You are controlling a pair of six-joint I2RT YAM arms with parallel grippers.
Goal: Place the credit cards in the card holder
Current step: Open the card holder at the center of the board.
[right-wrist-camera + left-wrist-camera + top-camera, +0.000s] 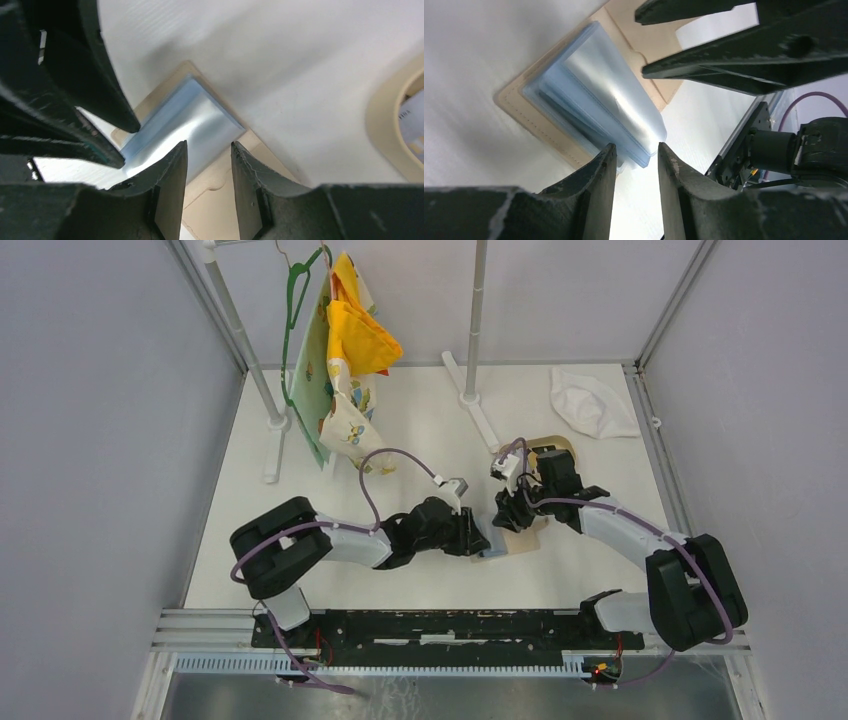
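The card holder (519, 107) lies open on the desk (420, 420), blue side up. The left claw (636, 150), partly open, has its tips at the holder's corner, perhaps touching. The right claw (209, 145) hangs partly open above it, empty.

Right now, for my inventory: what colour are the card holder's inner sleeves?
Translucent light blue sleeves inside the tan card holder; clearest in left wrist view.

The tan card holder (510, 101) lies open, pale-blue sleeves (599, 95) fanned upward.
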